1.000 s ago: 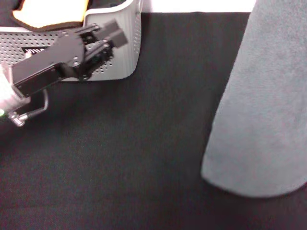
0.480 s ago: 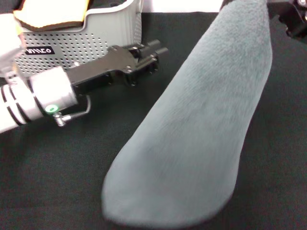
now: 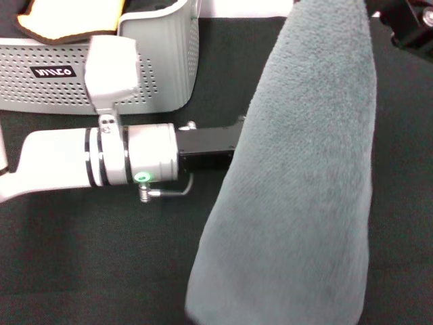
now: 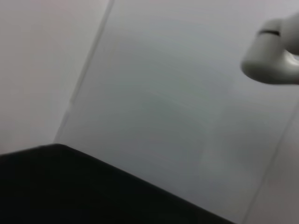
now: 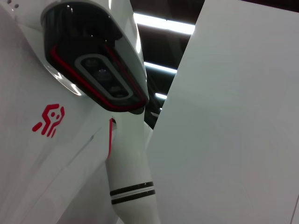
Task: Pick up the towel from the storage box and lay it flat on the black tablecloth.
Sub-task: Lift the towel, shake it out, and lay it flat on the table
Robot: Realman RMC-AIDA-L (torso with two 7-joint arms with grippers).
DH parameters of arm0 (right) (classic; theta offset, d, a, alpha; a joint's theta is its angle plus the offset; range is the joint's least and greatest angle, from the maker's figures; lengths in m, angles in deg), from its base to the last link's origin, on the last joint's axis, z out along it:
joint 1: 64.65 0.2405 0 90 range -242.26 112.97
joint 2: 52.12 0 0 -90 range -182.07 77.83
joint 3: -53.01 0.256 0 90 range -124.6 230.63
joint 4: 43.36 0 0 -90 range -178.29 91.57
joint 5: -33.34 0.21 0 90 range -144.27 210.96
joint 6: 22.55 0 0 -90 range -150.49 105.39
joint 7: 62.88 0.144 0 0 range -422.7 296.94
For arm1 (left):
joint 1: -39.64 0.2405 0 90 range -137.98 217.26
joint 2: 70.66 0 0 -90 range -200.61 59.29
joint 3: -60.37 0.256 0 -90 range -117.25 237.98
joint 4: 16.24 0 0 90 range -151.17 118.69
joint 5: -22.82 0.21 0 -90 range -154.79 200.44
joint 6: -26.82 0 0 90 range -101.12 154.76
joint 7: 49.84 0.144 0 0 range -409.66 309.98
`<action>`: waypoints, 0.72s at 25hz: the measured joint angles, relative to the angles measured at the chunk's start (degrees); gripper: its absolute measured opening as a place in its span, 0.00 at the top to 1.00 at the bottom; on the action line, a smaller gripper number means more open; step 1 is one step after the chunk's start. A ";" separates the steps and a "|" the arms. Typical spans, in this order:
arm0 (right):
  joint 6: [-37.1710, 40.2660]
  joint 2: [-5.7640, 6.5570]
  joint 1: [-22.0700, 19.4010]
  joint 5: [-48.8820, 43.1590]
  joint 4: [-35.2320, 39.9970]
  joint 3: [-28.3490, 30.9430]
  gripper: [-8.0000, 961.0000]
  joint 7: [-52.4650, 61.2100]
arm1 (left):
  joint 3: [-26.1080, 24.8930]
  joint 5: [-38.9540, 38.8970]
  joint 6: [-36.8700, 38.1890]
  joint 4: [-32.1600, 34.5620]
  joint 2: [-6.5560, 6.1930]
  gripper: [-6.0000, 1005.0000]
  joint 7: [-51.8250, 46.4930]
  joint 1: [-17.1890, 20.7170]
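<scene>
The grey fleecy towel [image 3: 304,176] hangs in the air in the head view, slanting from the top right down to the bottom middle, above the black tablecloth [image 3: 101,257]. My right gripper [image 3: 404,19] shows only as black parts at the top right corner, next to the towel's upper end, and it holds the towel up there. My left arm reaches across from the left. The left gripper's black body [image 3: 206,145] runs in behind the towel's left edge, and its tip is hidden. The storage box [image 3: 159,74] stands at the back left.
A yellow-orange cloth [image 3: 67,20] lies in the storage box. A black label [image 3: 53,70] marks the box's front wall. The left wrist view shows pale panels and a dark edge. The right wrist view shows the robot's own head and body.
My left arm has swung from the box's front rightward to the towel's left edge. The towel has swung in from the right and now hangs steeper.
</scene>
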 joint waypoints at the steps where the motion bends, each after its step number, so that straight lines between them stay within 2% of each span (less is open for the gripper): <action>1: 0.00 -0.15 0.07 -0.03 -0.10 -0.01 0.98 -0.01 | 1.14 -0.98 0.10 -0.68 0.02 0.69 0.13 -0.45; 4: 0.00 -0.65 0.05 -0.16 -0.42 -0.07 0.98 -0.33 | 4.05 -3.60 0.40 -1.72 0.04 0.69 0.21 -1.03; 5: 0.00 -0.71 -0.08 -0.18 -0.47 -0.08 0.98 -0.51 | 8.21 -7.77 1.19 -2.05 0.06 0.69 0.22 -1.21; 7: 0.00 -0.78 -0.39 -0.25 -0.58 -0.13 0.98 -0.70 | 11.14 -10.47 1.57 -1.84 0.06 0.69 0.05 -1.26; 14: 0.01 -1.21 -0.41 -0.41 -1.53 -0.22 0.98 -1.30 | 26.01 -22.08 1.75 -1.07 0.07 0.69 -1.50 -2.43; 18: 0.01 -1.49 0.34 -0.41 -2.22 -0.64 0.98 -1.32 | 33.53 -27.79 -0.36 0.14 0.06 0.69 -3.52 -2.60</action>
